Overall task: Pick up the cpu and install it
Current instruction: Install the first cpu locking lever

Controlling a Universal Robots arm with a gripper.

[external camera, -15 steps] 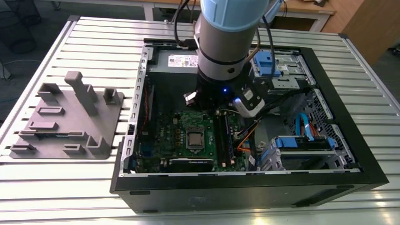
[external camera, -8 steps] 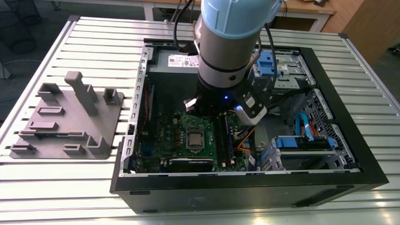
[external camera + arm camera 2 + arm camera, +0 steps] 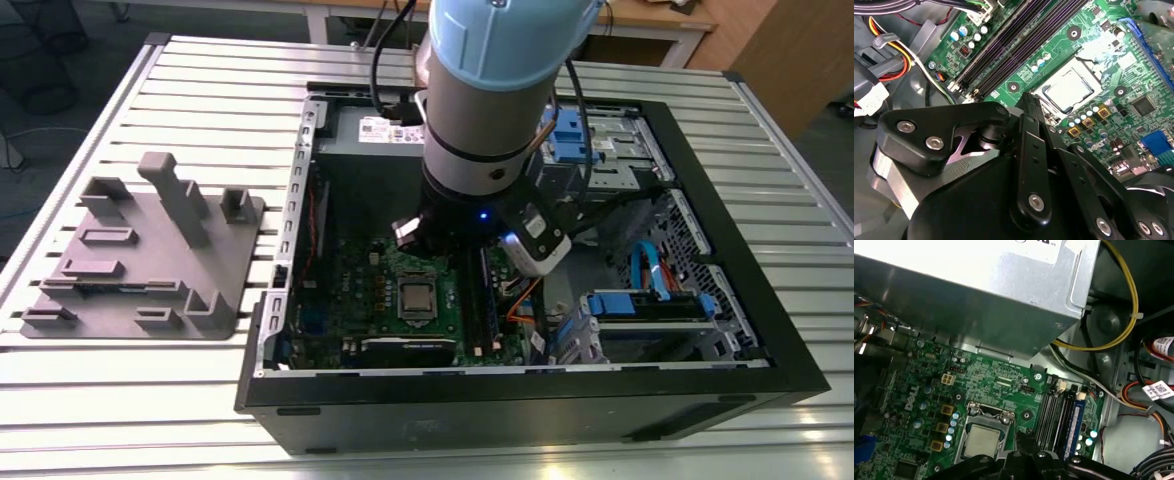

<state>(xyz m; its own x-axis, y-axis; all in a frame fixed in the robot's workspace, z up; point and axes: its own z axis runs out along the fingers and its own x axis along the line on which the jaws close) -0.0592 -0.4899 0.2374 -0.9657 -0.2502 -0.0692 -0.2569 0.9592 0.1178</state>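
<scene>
At the exterior view's left, the grey plastic fixture block (image 3: 147, 255) lies well apart from the work and threatens nothing; your trouble is inside the open black computer case (image 3: 747, 370). The cpu (image 3: 418, 298) (image 3: 1070, 91) (image 3: 982, 442), a small flat square chip with a silvery metal top, sits in its socket on the green motherboard (image 3: 354, 275), free of any grasp. In both wrist views the black linked gripper (image 3: 1029, 100) (image 3: 1022, 437) hangs near the socket's corner with its fingers drawn together on nothing. I judge that a descent slightly off line would land those tips on the chip's rim or the socket frame and strain the contacts beneath; whether the chip lies fully flat you cannot tell from here. Just beside the socket run the long dark memory slots (image 3: 1019, 45), which a sideways drift would strike. Farther right, the yellow cable (image 3: 1131, 300) and the orange wires (image 3: 527, 295) could snag the wrist of the thick grey arm (image 3: 487, 110). The case rests on a pale slatted metal table (image 3: 134, 390), firm and level, its grooves likely to trap a dropped chip. Around it you have dark floor (image 3: 54, 60) on the left and wood-coloured furniture (image 3: 787, 50) on the right.
</scene>
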